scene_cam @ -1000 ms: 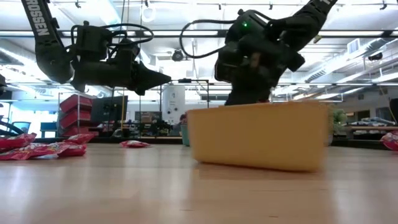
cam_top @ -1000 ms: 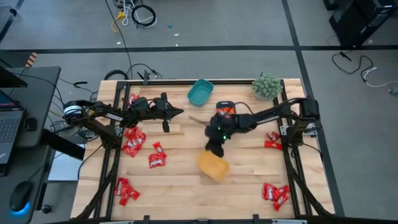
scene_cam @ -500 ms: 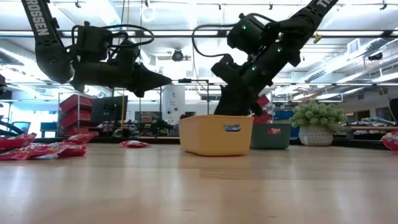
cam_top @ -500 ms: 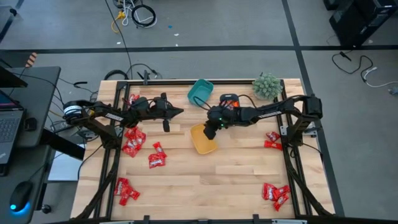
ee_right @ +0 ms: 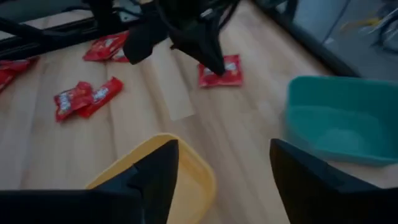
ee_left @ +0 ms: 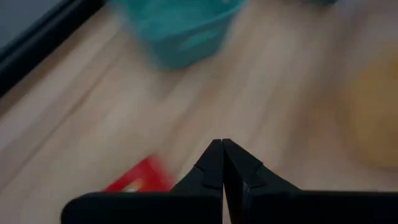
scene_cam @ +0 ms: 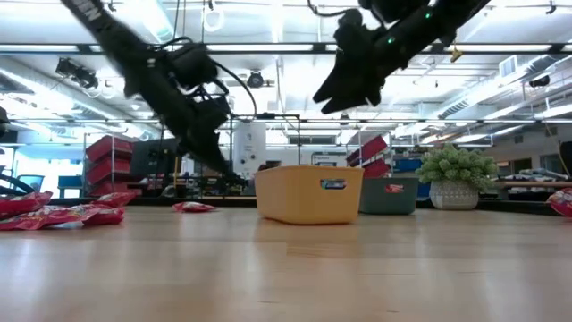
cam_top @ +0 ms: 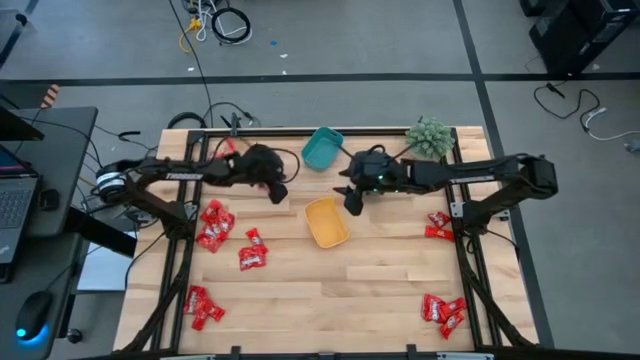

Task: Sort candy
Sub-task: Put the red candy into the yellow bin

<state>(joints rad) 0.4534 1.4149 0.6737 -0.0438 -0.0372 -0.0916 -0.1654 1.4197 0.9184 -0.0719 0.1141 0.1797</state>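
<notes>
The yellow bin point(cam_top: 327, 222) stands upright on the table's middle; in the low view the yellow bin point(scene_cam: 308, 192) shows level. My right gripper point(ee_right: 224, 180) hangs open above the bin's far rim point(ee_right: 186, 155), touching nothing. The teal bin point(cam_top: 322, 148) stands at the far edge. My left gripper point(ee_left: 222, 149) is shut and slants down left of the bins, over a single red candy point(ee_right: 221, 71). More red candy lies in heaps at the left point(cam_top: 215, 225), near left point(cam_top: 200, 305), right point(cam_top: 438, 224) and near right point(cam_top: 443, 312).
A small green plant point(cam_top: 430, 137) stands in the far right corner. Dark frame rails point(cam_top: 175, 250) run along the table's left and right sides. Bare wood point(cam_top: 330, 300) lies between the yellow bin and the near edge.
My right gripper has carried the tilted yellow bin from near the table's middle toward the far edge and set it upright. It has then let go, opened and risen toward the far side. My left gripper has tipped from level to slanting down.
</notes>
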